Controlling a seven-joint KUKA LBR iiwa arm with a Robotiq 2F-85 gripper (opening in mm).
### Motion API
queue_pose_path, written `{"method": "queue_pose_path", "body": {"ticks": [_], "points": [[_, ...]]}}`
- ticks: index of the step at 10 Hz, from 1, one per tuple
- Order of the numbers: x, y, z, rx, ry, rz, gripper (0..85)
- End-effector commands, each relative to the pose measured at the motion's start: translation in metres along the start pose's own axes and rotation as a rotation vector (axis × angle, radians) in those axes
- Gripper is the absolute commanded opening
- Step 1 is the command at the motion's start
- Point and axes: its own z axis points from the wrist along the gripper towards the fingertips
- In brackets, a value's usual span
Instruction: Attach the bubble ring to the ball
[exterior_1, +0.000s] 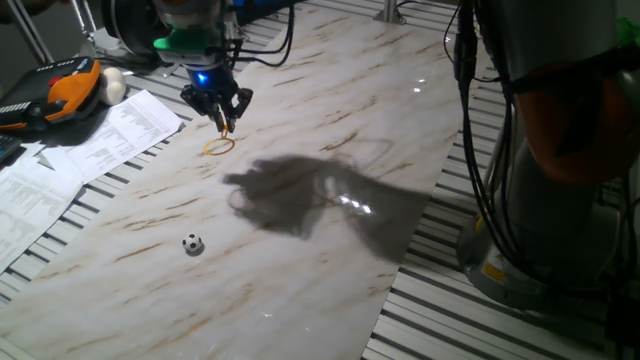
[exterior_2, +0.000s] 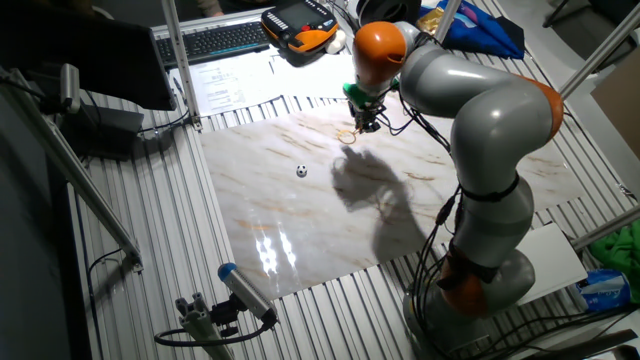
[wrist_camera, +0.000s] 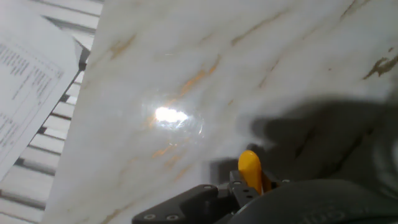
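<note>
The bubble ring (exterior_1: 218, 146) is a thin yellow-orange loop hanging well above the marble tabletop (exterior_1: 300, 260), in the far left part. My gripper (exterior_1: 227, 122) is shut on its stubby handle, which shows as a yellow nub (wrist_camera: 250, 169) between the fingers in the hand view. The loop itself is out of the hand view. The ball (exterior_1: 192, 243), tiny and black-and-white, lies on the marble well in front of the ring, apart from it. In the other fixed view the ball (exterior_2: 301, 171) sits left of and below the gripper (exterior_2: 368, 125) and the ring (exterior_2: 347, 137).
Printed papers (exterior_1: 90, 140) lie off the marble's left edge. An orange-and-black hand controller (exterior_1: 60, 95) and a cream-white ball (exterior_1: 112, 85) sit behind them. A keyboard (exterior_2: 215, 40) is beside the hand controller. The arm's base and cables (exterior_1: 520, 200) stand at the right.
</note>
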Motion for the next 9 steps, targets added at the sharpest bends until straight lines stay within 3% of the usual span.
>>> {"method": "queue_pose_path", "body": {"ticks": [1,3,5,7,9], "points": [[0.0,0.0,0.0,-0.013,0.004,-0.068,0.0],[0.0,0.0,0.0,-0.044,0.006,-0.1,0.0],[0.003,0.001,-0.002,-0.023,0.012,-0.045,0.0],[0.018,0.007,-0.01,-0.009,0.028,-0.015,0.0],[0.046,0.012,-0.012,-0.01,0.004,0.021,0.0]]}}
